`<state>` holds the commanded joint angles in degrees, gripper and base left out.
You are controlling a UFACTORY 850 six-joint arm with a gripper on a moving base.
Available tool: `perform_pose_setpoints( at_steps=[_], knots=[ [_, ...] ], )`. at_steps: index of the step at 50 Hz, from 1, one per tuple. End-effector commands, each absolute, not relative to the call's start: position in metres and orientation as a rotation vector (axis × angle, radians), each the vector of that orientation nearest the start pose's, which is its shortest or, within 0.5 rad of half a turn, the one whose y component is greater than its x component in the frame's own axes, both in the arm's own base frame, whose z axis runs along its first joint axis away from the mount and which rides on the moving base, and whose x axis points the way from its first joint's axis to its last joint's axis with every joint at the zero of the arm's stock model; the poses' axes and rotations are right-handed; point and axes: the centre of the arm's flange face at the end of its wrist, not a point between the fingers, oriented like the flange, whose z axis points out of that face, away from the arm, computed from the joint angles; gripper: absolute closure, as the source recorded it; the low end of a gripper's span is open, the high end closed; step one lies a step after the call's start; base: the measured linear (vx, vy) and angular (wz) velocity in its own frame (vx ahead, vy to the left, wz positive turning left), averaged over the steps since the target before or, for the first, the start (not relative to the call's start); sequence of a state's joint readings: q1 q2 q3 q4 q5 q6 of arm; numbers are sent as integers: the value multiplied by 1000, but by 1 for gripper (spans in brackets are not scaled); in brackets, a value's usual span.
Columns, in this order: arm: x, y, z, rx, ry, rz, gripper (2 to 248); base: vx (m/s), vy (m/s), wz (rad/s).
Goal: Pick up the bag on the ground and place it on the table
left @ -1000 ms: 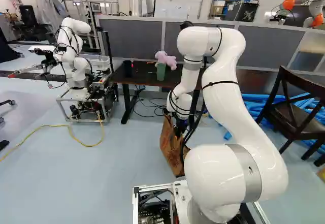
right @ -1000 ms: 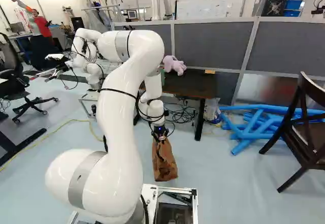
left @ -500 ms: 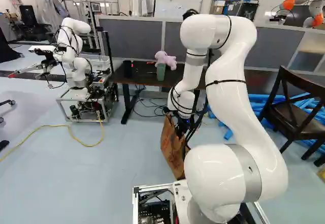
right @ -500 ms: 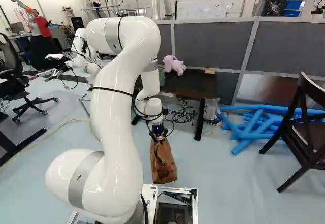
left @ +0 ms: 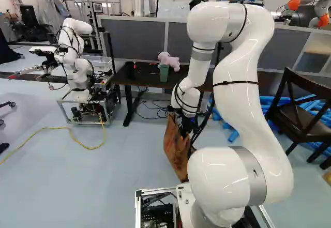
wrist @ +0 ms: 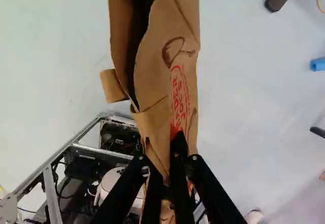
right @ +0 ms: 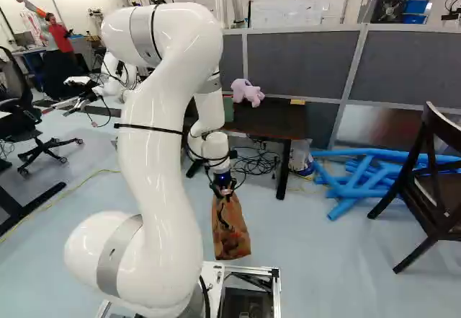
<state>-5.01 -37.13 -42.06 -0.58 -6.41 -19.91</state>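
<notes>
Arm (left: 238, 93) higher, hand (right: 225, 194) nearly closed on paper bag (wrist: 162, 76)

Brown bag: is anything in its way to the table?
Nothing I can see stands between the brown bag, held in the pincer, and the table. But a purple toy and a green cup are on top.

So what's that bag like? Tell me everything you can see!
The bag is brown and looks like paper, tall and narrow, creased, with red print and darker drawings on its side. Its top gapes open in folds, and a small flap sticks out. The gripper pinches it near the top edge. It leans in the left base view, just ahead of the base. I can't tell whether its bottom touches the floor, or what's inside.
</notes>
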Motion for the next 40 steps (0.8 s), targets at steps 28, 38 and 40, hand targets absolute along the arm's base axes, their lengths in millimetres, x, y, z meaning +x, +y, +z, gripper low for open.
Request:
perform_pose_setpoints(
  at_steps=[28, 38, 40],
  knots=[
    [411, -34, 217, -3106, -428, 52, 229, 0, 0, 0],
    [406, -34, 233, -3105, -430, 59, 229, 0, 0, 0],
    [405, -33, 236, -3105, -430, 61, 229, 0, 0, 0]
  ],
)
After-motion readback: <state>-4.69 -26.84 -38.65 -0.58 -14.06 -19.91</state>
